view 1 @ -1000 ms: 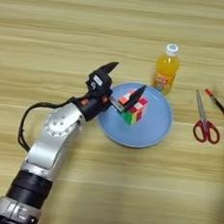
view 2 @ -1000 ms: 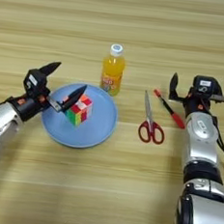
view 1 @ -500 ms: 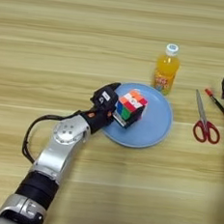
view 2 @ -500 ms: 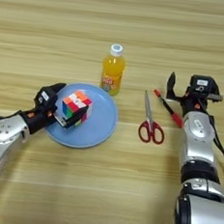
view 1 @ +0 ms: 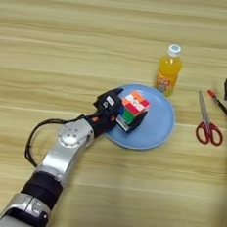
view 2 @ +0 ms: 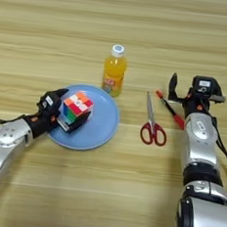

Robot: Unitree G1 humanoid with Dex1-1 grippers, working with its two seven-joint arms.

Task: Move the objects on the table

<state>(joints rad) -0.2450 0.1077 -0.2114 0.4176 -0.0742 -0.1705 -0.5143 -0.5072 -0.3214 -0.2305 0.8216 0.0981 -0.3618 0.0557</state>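
A multicoloured puzzle cube sits tilted on the left part of a blue plate. My left gripper reaches in from the lower left and is open around the cube, one black finger behind it and one under its front edge. The orange-juice bottle stands upright just beyond the plate. Red-handled scissors lie right of the plate, with the thin red pen beside them. My right gripper hangs by the pen's far end, apart from it.
The wooden table spreads wide on all sides. A black cable loops beside my left forearm at the lower left.
My left gripper went down around the cube, still wide open. The cube shifted a little toward the plate's left side and tilted. The right arm stayed put.
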